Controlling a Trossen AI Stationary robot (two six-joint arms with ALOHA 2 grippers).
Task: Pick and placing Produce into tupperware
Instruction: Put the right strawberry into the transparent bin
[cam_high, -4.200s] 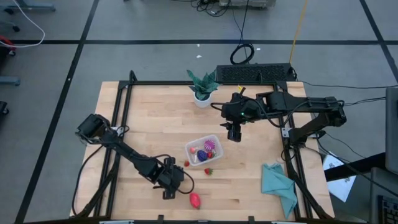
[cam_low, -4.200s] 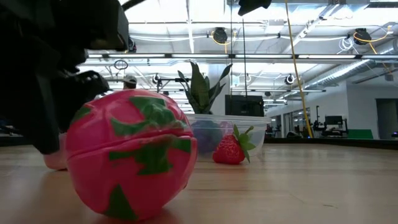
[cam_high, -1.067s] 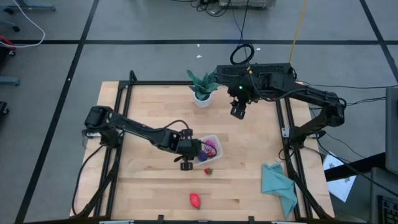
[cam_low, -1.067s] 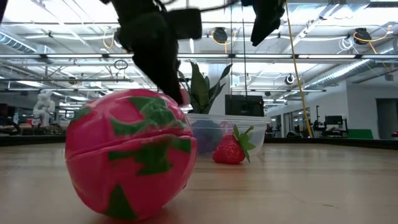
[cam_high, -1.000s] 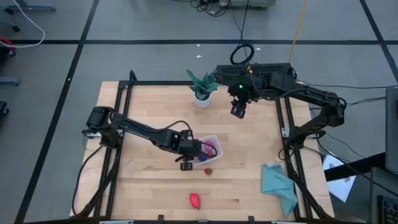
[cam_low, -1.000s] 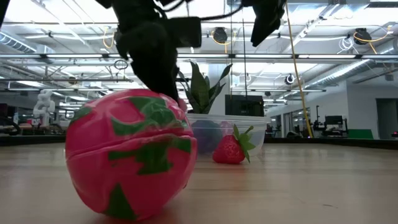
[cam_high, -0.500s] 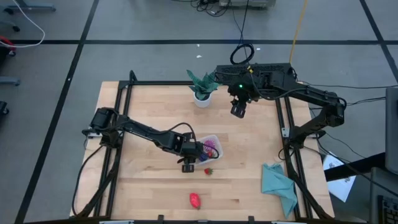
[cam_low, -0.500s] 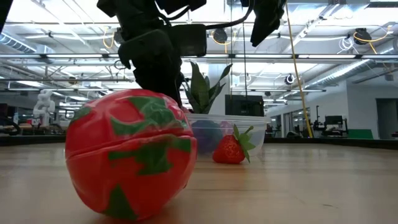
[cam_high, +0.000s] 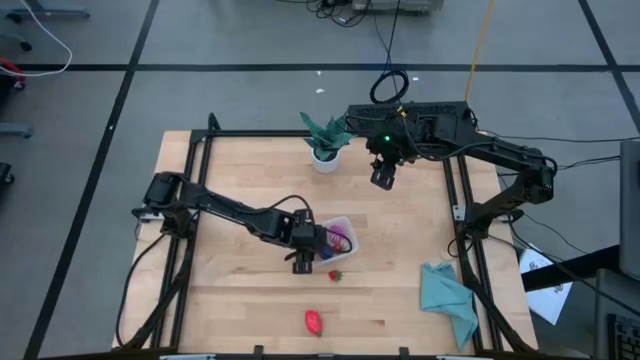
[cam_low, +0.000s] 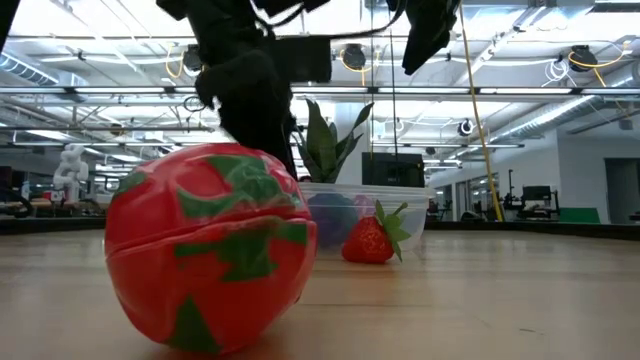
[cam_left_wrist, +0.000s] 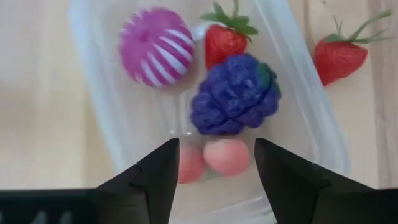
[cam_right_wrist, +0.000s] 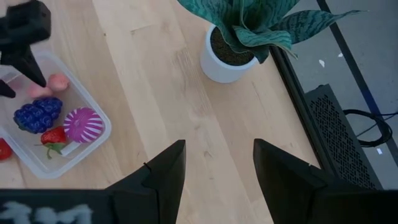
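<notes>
The clear tupperware (cam_high: 341, 222) stands mid-table. In the left wrist view it (cam_left_wrist: 102, 106) holds a pink striped ball (cam_left_wrist: 157, 45), a small strawberry (cam_left_wrist: 224, 39), a purple berry (cam_left_wrist: 236, 94) and two pale pink pieces (cam_left_wrist: 227, 155), all lying on its floor. My left gripper (cam_left_wrist: 214, 146) hovers open over its left end, above the pink pieces. A strawberry (cam_high: 335, 274) lies on the table beside the tupperware, and a red and green toy fruit (cam_high: 314, 321) lies near the front edge. My right gripper (cam_high: 381, 178) waits open, raised near the far edge.
A potted plant (cam_high: 325, 142) stands at the far edge, near my right gripper. A teal cloth (cam_high: 447, 300) lies at the near right corner. Black frame rails (cam_high: 196, 190) run along the table's sides. Bare wood lies left of the tupperware and between it and the cloth.
My left gripper has risen a little and moved from beside the tupperware to over it. The right arm has moved toward the far edge.
</notes>
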